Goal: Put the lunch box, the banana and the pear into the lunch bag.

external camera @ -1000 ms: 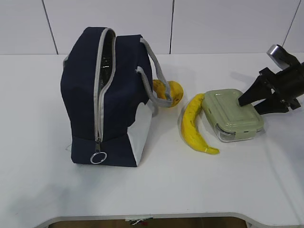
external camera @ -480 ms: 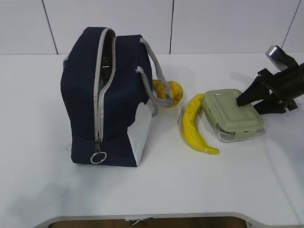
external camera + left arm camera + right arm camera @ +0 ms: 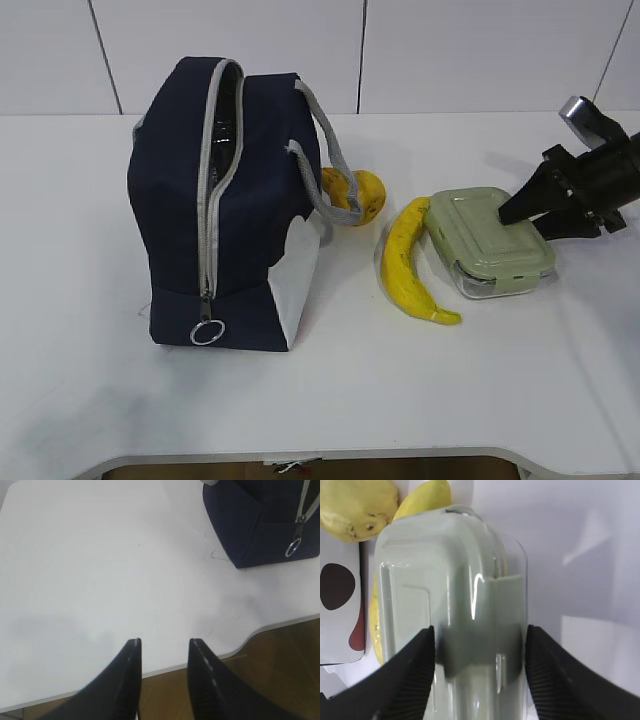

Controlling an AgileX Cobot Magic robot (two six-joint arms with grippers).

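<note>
**Right gripper at the lunch box; left gripper idle over bare table**

We see the right gripper reaching in from the right edge of the table, one of its two dark fingers over the lid of the lunch box, the other at the box's near edge. In the right wrist view the green lid fills the gap between them, and the right finger sits against or just beside a long side of the box, the left one over the lid; we cannot be sure from this angle that both are pressing on it. The box rests on the table.

Just past the box's far side from that gripper lies the banana, touching the box along its edge. Further beyond, the pear sits beside the lunch bag, partly behind one grey handle. The bag stands upright, its zip open along the top and down the near face.

The left gripper hangs with its fingers parted, gripping nothing, the bag's lower corner ahead and to its right.
</note>
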